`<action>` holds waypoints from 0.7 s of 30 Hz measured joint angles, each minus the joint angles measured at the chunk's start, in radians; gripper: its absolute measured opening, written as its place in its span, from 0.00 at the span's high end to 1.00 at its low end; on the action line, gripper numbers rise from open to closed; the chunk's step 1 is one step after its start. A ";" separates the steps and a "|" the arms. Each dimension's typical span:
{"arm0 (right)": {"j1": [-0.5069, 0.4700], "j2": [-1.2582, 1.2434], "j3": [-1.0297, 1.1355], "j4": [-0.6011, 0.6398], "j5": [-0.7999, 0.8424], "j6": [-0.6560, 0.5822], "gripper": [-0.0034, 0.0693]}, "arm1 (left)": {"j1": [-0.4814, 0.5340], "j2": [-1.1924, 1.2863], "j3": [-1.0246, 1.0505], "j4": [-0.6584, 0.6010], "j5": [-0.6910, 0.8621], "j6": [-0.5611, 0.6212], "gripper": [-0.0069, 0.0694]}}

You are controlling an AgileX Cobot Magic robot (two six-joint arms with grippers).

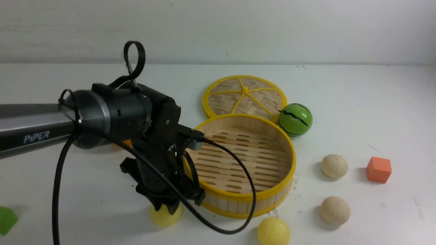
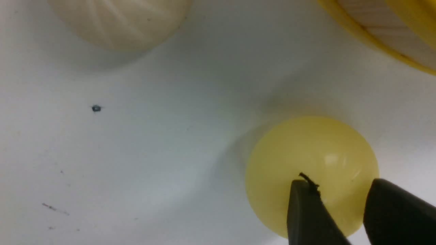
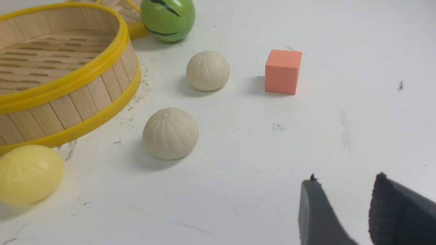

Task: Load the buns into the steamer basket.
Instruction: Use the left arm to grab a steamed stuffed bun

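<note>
The steamer basket (image 1: pixel 292 160) stands empty at the middle of the table. My left gripper (image 1: pixel 170 207) hangs open at its near left side, directly over a pale yellow bun (image 1: pixel 162 217) that rests on the table. In the left wrist view that bun (image 2: pixel 311 153) lies just beyond the parted fingertips of the gripper (image 2: pixel 340 182), with a cream bun (image 2: pixel 119 20) further off. Another yellow bun (image 1: pixel 273 232) sits in front of the basket. Two cream buns (image 1: pixel 334 166) (image 1: pixel 335 210) lie to its right. My right gripper (image 3: pixel 345 178) is open over bare table, short of the buns (image 3: pixel 170 133).
The flat woven lid (image 1: pixel 245 95) lies behind the basket, with the green striped ball (image 1: pixel 295 119) beside it. An orange cube (image 1: pixel 378 169) sits at the far right and a green block (image 1: pixel 6 219) at the left edge. A bit of orange (image 1: pixel 124 143) shows behind the left arm.
</note>
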 joint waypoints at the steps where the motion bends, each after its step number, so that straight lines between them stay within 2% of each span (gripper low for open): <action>1: 0.000 0.000 0.000 0.000 0.000 0.000 0.62 | 0.000 0.000 -0.001 0.001 -0.007 0.000 0.60; 5: 0.000 0.000 0.000 0.000 0.000 0.000 0.62 | 0.000 0.000 -0.005 0.004 0.003 0.000 0.60; 12: 0.000 0.000 0.000 0.000 0.000 0.000 0.62 | 0.000 0.000 -0.079 -0.008 0.118 -0.036 0.60; 21: 0.000 0.000 0.000 0.000 0.000 0.000 0.62 | 0.000 0.026 -0.097 0.031 0.117 -0.041 0.60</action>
